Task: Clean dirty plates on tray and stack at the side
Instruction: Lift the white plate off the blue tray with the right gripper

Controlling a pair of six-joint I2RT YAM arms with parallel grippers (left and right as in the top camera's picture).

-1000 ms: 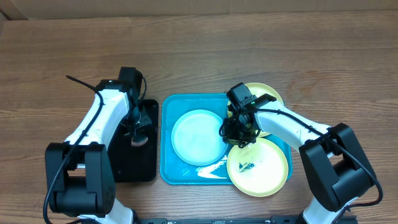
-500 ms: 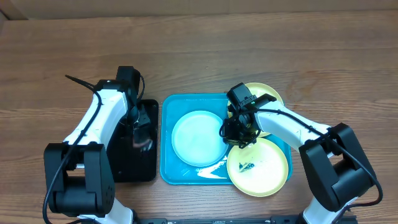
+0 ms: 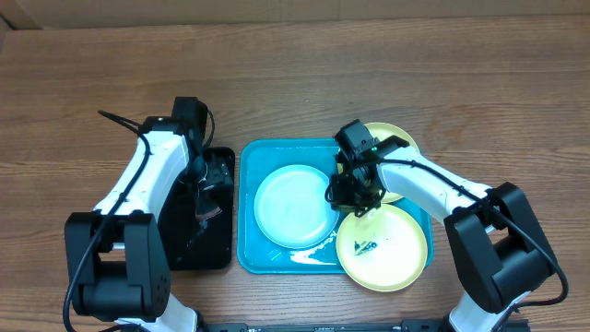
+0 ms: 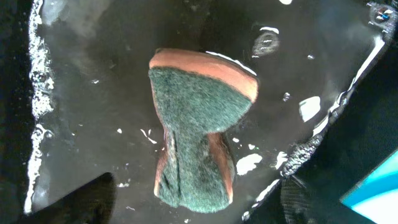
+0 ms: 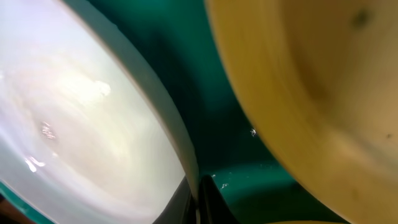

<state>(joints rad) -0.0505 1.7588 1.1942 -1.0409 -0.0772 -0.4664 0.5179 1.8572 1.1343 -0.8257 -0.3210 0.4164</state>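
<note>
Right now my left hand hangs over the black tray with its fingers spread wide and gripping nothing. A sponge, green scouring face up with an orange layer showing along its edges, lies flat on the tray's wet floor. It is pinched in at the waist, and its narrower end sits between my two fingers without touching either. Droplets and streaks of foam dot the black surface around it. My right hand is down inside the cyan tray, at the right edge of the white plate, which lies flat in the left half of that tray. Its fingers are drawn almost together, and the plate's rim runs straight into them, so I read it as clamped on that rim. Just to the right, a yellow-green plate with a dark smear near its centre covers the tray's near right corner and overhangs it. A second yellow-green plate sits at the far right corner, partly hidden under my right arm. Both trays rest side by side on the wooden tabletop.
</note>
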